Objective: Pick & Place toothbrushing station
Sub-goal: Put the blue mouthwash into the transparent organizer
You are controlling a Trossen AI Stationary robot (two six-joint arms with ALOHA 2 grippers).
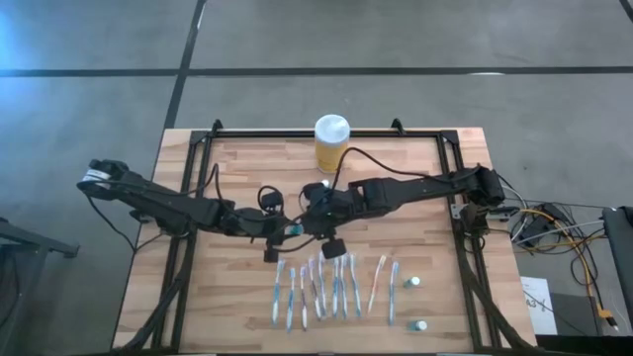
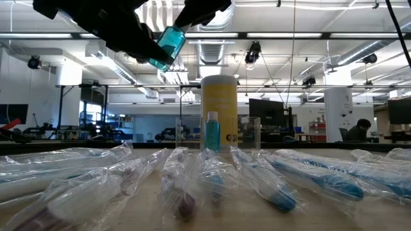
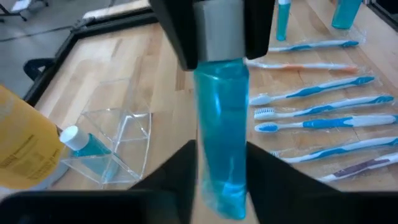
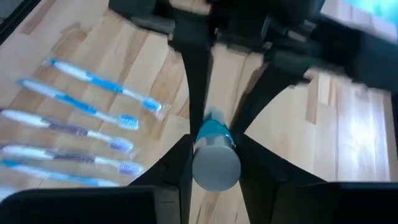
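A teal bottle (image 3: 221, 124) with a grey cap hangs in the air over the table's middle, between my two grippers. My right gripper (image 4: 216, 149) is shut on its cap end. My left gripper (image 3: 222, 152) is open. Its fingers stand close on either side of the bottle's lower body, and I cannot see them touch it. The toothbrushing station (image 3: 118, 140), a clear plastic holder, stands on the table beside the yellow jar (image 2: 219, 109). Another teal bottle (image 3: 84, 142) is inside it. My right gripper pinches the bottle's grey cap (image 4: 216, 165) between its two fingers. The fingers slant down from the table's right side and lie along the bottle. The bottle is lifted clear of the table and tilted, with its cap end higher (image 2: 183, 25).
Several wrapped toothbrushes (image 1: 326, 287) lie in a row on the near half of the table. To their right stand two small bottles (image 1: 416, 282). The yellow jar (image 1: 331, 143) is at the far edge. A black frame (image 1: 450, 148) runs round the wooden top.
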